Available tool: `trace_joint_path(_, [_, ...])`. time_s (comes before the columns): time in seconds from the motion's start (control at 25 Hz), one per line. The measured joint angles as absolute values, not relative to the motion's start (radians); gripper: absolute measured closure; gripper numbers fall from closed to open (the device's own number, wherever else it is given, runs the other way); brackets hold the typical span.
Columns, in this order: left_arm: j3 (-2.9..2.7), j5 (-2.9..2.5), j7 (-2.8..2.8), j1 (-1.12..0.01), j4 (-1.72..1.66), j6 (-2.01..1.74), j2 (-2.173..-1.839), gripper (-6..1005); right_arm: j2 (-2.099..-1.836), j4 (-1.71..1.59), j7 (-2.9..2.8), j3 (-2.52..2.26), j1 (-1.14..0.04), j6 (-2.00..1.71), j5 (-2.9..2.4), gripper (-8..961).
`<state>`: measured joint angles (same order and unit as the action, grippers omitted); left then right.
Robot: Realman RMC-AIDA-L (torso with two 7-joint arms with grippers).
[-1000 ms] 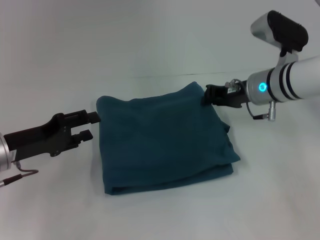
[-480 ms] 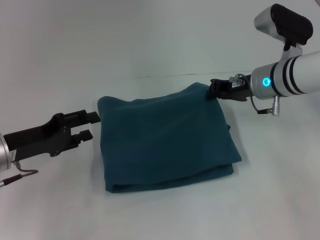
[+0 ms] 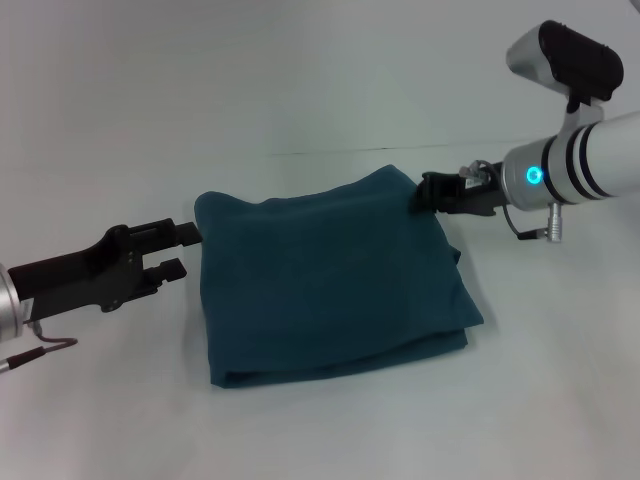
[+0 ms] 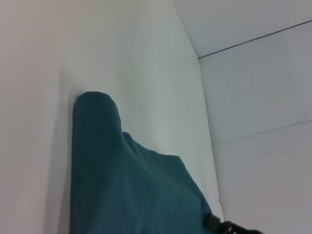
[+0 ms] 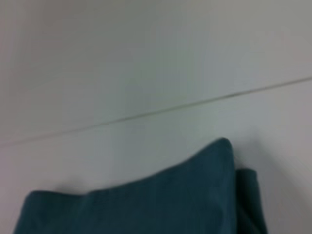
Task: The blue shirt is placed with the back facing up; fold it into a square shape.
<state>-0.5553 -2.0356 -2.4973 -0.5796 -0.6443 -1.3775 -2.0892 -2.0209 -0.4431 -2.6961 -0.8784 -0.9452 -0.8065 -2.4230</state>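
1. Find the shirt [image 3: 335, 275] at the table's [image 3: 320, 90] centre: soft matte teal cloth, folded into a thick, near-square stack with rounded far corners.
2. Note the left gripper [image 3: 178, 250] beside the shirt's left edge, released, its flat black fingers parted.
3. Note the right gripper [image 3: 424, 192] at the far right corner; it is closed on the cloth.
4. Compared with half a second ago, the right gripper sits slightly lower; the shirt is unchanged.

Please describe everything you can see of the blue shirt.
The blue shirt is plain dark teal cloth, soft and matte, folded into a rough square of several layers on the white table. Its edges bulge slightly. The right gripper is at its far right corner; the left gripper, open, sits just beside its left edge.
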Motion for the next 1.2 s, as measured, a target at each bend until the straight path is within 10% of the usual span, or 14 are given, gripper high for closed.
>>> trace_joint_path(0.52, [-0.557, -2.026, -2.497, -0.579, -0.644, -1.386, -2.094, 355, -1.971, -0.414, -2.776, -0.863, -0.934, -0.860, -2.512, 540])
trace_joint_path(1.0, [-0.557, -2.041, -2.261, -0.577, -0.656, -1.593, -2.055, 342, -1.948, -0.688, -2.328, -0.711, -0.647, -1.469, -1.992, 488])
trace_joint_path(1.2, [-0.567, -2.113, -2.043, -0.548, -0.702, -1.740, -2.057, 292, -1.977, -0.689, -2.114, -0.725, -0.531, -1.643, -1.988, 444])
